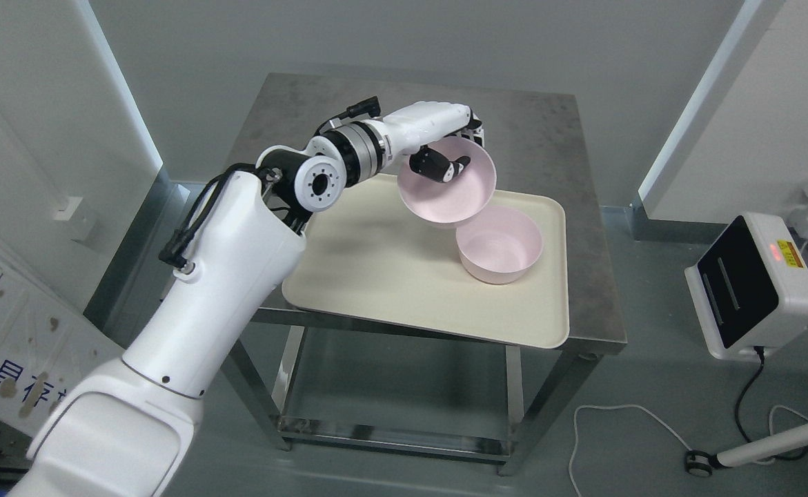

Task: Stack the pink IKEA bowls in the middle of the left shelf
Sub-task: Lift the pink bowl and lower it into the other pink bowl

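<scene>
Room: pale walls and a grey floor; a steel worktop stands at centre frame with a lower shelf under it.
Fingers: the dark fingers of the left hand reach inside a bowl while the white back of the hand lies over its far rim, so they are clamped on that rim.
Held bowl: the lifted pink bowl hangs tilted, its mouth turned toward the camera, just above centre frame and clear of the tray.
Second bowl: the other pink bowl sits upright on the tray, right of centre, just below and to the right of the held one; their rims overlap in the picture, and I cannot tell whether they touch.
Tray: a cream tray covers the nearer half of the worktop, its near edge overhanging slightly.
Arm: the left arm runs from the lower left of the frame up to the hand; the right arm is out of view.
Surroundings: a white device with a black face stands on the floor at right, cables beside it.
Step in hand: judged as carrying the first bowl across to nest in the second.
Next move: level the bowl, centre it over the seated one, lower it and let go; a tilted drop risks catching the rim or knocking the lower bowl aside.
</scene>
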### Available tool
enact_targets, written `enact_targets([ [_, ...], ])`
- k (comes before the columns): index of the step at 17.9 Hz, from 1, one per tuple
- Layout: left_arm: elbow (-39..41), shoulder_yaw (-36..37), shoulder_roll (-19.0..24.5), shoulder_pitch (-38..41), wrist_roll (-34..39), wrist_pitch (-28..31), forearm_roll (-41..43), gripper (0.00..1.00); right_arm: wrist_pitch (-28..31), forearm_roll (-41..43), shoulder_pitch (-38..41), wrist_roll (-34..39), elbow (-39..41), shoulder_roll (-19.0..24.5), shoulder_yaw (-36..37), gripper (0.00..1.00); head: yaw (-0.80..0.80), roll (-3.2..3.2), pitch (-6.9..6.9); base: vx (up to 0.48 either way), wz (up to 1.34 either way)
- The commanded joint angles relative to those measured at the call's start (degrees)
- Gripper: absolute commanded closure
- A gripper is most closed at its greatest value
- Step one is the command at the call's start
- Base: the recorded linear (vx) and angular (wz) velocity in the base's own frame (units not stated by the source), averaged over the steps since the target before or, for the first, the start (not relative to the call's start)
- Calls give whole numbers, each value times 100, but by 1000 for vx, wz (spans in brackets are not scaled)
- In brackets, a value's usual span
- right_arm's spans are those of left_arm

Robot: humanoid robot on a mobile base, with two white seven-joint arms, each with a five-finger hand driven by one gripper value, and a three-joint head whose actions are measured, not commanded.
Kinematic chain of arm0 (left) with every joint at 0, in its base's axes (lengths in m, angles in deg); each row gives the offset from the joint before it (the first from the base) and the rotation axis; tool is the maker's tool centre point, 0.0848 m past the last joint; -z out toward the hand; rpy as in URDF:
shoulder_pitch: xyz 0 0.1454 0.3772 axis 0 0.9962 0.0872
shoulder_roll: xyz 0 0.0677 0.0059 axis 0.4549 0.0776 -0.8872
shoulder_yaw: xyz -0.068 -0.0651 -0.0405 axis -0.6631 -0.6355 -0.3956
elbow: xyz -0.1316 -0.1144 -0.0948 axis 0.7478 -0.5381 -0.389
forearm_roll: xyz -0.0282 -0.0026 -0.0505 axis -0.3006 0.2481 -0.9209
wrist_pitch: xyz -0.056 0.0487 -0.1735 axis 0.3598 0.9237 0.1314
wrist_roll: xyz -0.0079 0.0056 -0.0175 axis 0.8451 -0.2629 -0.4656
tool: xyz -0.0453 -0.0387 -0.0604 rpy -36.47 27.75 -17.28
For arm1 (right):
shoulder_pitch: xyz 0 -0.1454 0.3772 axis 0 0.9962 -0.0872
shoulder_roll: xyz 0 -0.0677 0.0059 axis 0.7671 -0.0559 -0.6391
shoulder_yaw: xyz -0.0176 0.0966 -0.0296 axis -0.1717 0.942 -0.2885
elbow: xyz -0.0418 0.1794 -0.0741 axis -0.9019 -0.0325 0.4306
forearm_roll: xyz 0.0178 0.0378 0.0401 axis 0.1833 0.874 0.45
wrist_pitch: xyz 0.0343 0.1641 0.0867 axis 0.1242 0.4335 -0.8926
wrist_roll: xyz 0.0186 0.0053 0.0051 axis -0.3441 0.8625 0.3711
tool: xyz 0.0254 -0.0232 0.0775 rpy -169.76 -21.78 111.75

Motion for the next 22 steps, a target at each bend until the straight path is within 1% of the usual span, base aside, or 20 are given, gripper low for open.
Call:
enact_targets([
  [1, -176, 1905, -49, -97, 550, 91, -721, 98, -4, -44, 1, -5, 0, -100, 53, 0, 0, 0, 0, 0, 0],
  [3, -228, 1975, -49, -97, 568, 196, -836, 98, -4, -44, 1, -5, 0, -100, 61, 0, 0, 0, 0, -3, -14],
  [7, -466, 1984, -49, -97, 576, 258, -775, 98, -4, -44, 1, -5, 0, -100, 53, 0, 0, 0, 0, -7, -17],
  [11, -466, 1792, -49, -150, 672, 372, -757, 98, -4, -44, 1, -5, 0, -100, 53, 0, 0, 0, 0, 0, 0],
  [14, -466, 1598, -49, -448, 787, 398, -766, 97, -4, -44, 1, -5, 0, -100, 61, 0, 0, 0, 0, 0, 0],
  [18, -510, 1580, -49, -475, 788, 407, -766, 96, -4, -44, 1, -5, 0, -100, 53, 0, 0, 0, 0, 0, 0],
  [19, -554, 1589, -49, -466, 796, 399, -766, 95, -4, -44, 1, -5, 0, -100, 53, 0, 0, 0, 0, 0, 0],
  [21, -694, 1598, -49, -466, 936, 399, -748, 88, -4, -44, 1, -5, 0, -100, 53, 0, 0, 0, 0, 0, 0],
  [22, -712, 1589, -49, -449, 1015, 399, -705, 82, -4, -44, 1, -5, 0, -100, 61, 0, 0, 0, 0, 0, 0],
])
